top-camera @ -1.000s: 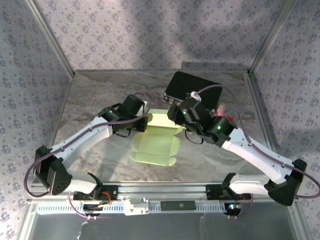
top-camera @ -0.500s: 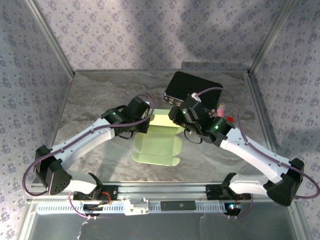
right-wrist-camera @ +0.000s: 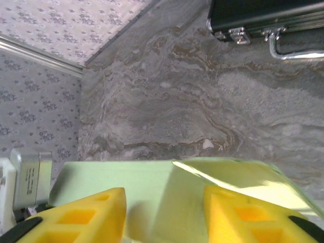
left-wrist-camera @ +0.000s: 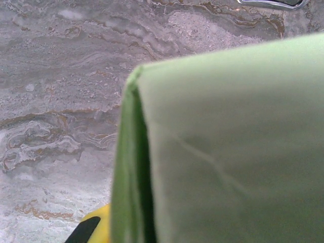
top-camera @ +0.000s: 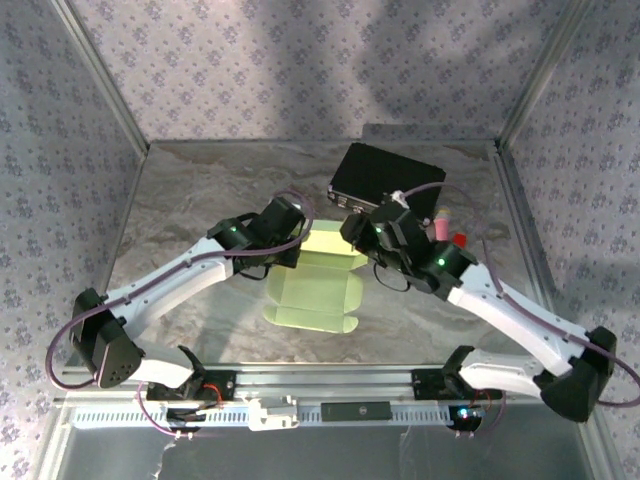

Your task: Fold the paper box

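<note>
Grey floral-patterned walls enclose a marbled grey counter point(top-camera: 200, 190), over which the white left arm point(top-camera: 170, 280) and right arm point(top-camera: 510, 310) reach from the near edge toward the middle. A black box point(top-camera: 385, 172) lies at the far side, and just in front of it the pale green paper box point(top-camera: 312, 295) lies at the counter's centre, partly folded, its far flap raised. The left hand point(top-camera: 297, 244) is closed on the card's far left edge, while the right hand point(right-wrist-camera: 164, 205) sits at the far right edge, its yellow fingers point(right-wrist-camera: 83, 215) apart with card showing between them.
</note>
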You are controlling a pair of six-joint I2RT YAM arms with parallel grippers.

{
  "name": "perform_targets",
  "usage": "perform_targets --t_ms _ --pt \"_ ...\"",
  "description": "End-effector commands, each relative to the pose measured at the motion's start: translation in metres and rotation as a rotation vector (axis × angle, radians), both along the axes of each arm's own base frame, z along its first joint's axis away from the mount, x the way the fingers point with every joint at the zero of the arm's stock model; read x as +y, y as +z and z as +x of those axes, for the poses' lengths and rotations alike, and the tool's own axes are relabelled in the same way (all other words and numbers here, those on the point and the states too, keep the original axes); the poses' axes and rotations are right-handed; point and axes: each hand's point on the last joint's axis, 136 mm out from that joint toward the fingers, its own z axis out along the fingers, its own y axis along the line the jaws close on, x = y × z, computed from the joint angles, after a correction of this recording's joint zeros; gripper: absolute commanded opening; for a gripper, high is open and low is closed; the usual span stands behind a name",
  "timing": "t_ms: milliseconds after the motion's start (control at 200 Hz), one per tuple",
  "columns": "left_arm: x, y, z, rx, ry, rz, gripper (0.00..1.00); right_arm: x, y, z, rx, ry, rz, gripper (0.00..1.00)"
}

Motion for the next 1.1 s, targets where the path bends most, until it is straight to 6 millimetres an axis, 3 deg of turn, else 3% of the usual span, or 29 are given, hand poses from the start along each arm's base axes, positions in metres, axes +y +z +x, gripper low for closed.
perform_targets --t_ms 0,160,225,335,505,730,880,1094 --pt "0.000 0.013 0.005 -0.033 0.029 -0.002 0.00 -0.020 0.016 -0.012 -0.082 -0.016 0.023 0.51" --pt "0.004 0.011 0.009 -0.034 0.064 0.015 0.00 -0.025 -0.004 -0.036 -0.099 0.020 0.020 0.56" --pt "0.003 0.012 0.010 -0.030 0.071 0.010 0.00 -0.025 -0.022 -0.043 -0.098 0.028 -0.003 0.57" --pt "0.001 0.014 0.011 -0.026 0.071 0.006 0.00 -0.023 -0.042 -0.045 -0.086 0.038 -0.004 0.56" --pt "0.000 0.016 0.010 -0.021 0.065 0.003 0.00 -0.021 -0.053 -0.036 -0.065 0.032 0.009 0.56" --pt "-0.003 0.014 0.009 -0.013 0.063 -0.009 0.00 0.001 -0.036 -0.020 -0.096 0.092 0.031 0.50" --pt "-0.005 0.016 0.010 -0.015 0.057 -0.016 0.00 0.015 -0.040 -0.018 -0.082 0.123 0.039 0.47" --pt "-0.010 0.012 0.011 -0.002 0.046 -0.023 0.00 0.023 -0.030 -0.014 -0.085 0.164 0.040 0.44"
